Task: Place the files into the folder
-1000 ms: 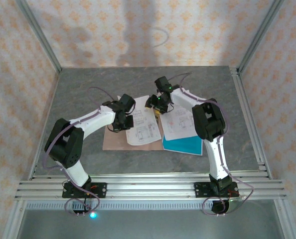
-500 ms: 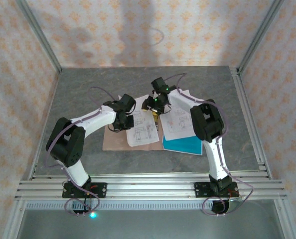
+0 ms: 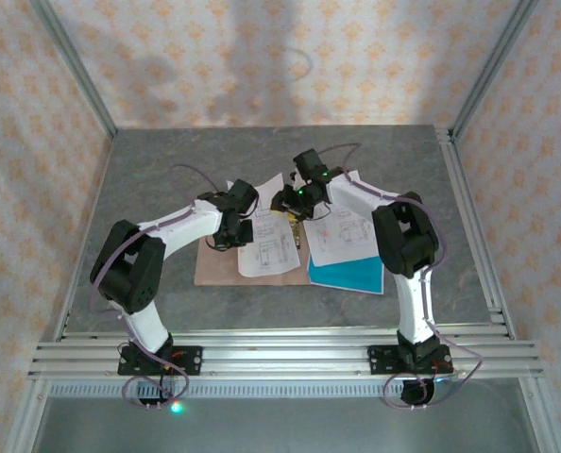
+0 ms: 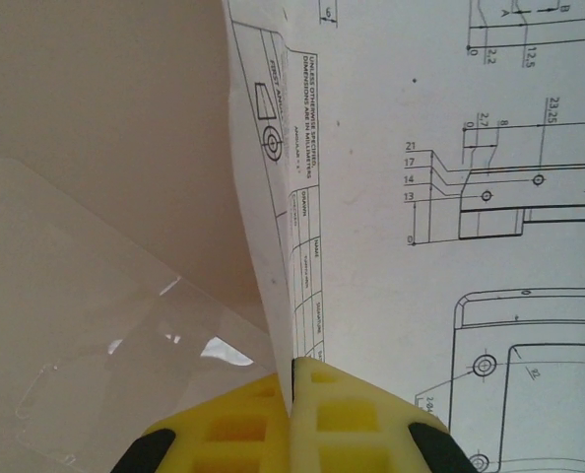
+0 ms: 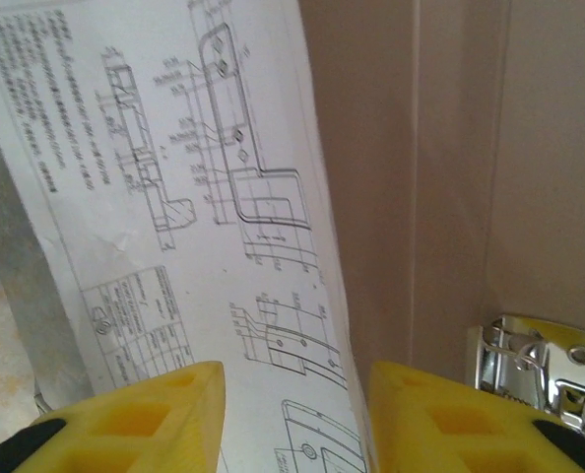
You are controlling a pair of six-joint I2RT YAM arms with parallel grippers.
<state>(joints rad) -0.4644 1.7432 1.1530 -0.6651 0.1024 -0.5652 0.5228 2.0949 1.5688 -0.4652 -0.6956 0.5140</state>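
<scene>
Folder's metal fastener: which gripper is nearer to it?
Right. The right gripper, open astride a printed sheet edge, sits just beside the fastener; the left gripper is shut on a drawing sheet farther left, over the folder.

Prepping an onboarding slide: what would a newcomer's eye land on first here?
Mid-table, both arms meet over a printed sheet lying on the brown folder: the left gripper is pinched shut on its edge, while the right gripper stands open astride an edge beside the folder's metal clip. To the right, a teal sheet peeks out from under another printed page.
</scene>
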